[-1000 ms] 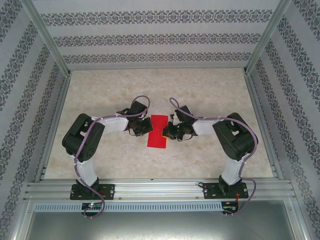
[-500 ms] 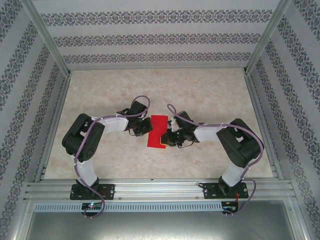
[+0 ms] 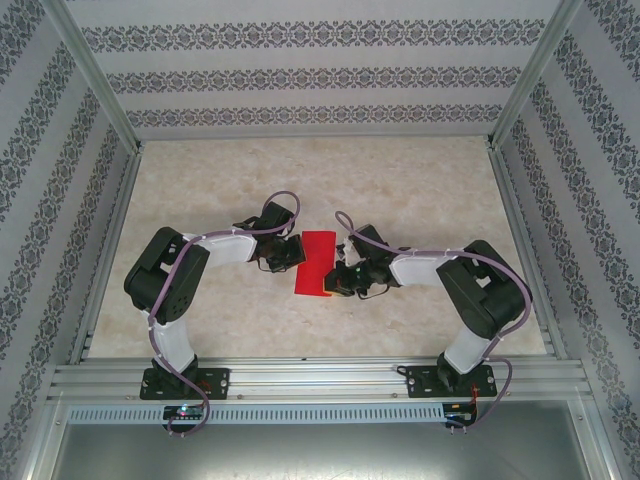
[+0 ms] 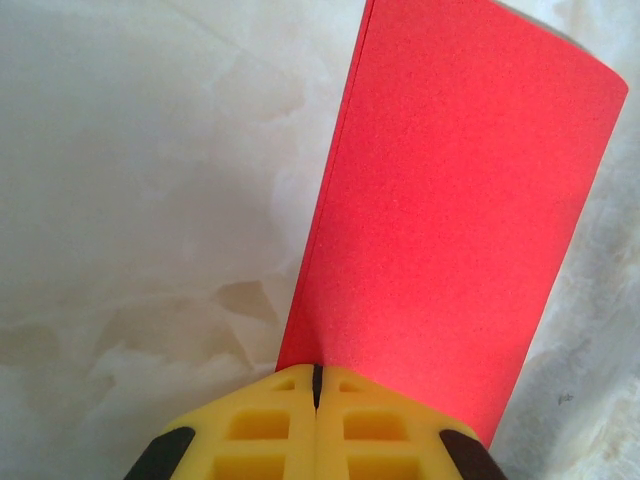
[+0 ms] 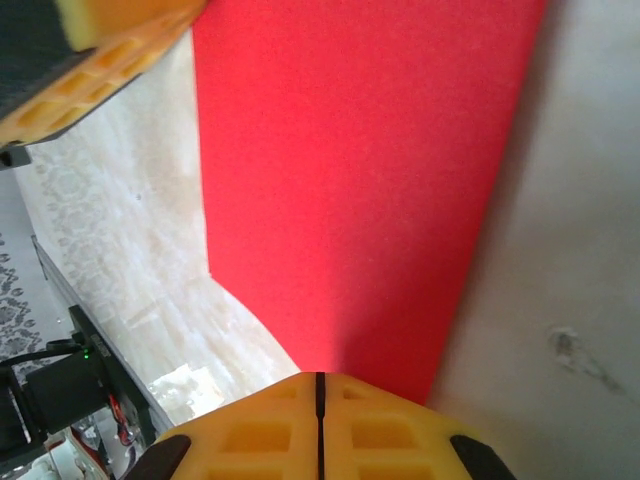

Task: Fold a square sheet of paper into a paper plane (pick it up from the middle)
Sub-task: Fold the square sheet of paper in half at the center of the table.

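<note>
So both arms are reaching in toward the middle of the counter (image 3: 420, 190) and meeting at the square sheet of paper (image 3: 318, 255). From the top camera the red sheet is looking more like a tall narrow rectangle than a square, sitting right between the two wrists, roughly centred on the marble-looking surface.

The left claw (image 4: 316, 385) is pinching the paper's left side. In its wrist view the yellow fingers (image 4: 260, 425) are pressing flat together with no gap, and the red edge is running straight into the seam between them. The sheet (image 4: 450, 220) is stretching away from the fingers, and along its left edge a thin second layer is showing, so it's looking doubled over.

The right claw (image 5: 320, 385) is doing the same thing from the other side, lower down, near the sheet's near-right corner (image 3: 333, 282). Its fingers are also squeezing fully together with the red paper (image 5: 360, 180) caught between them. The edge on the left of that view is curving up toward the claw and the edge on the right is throwing a shadow on the counter (image 5: 580, 250), so that corner is lifting a bit. The left claw (image 5: 90, 70) is peeking into the top left of that view, also touching the paper.
</note>
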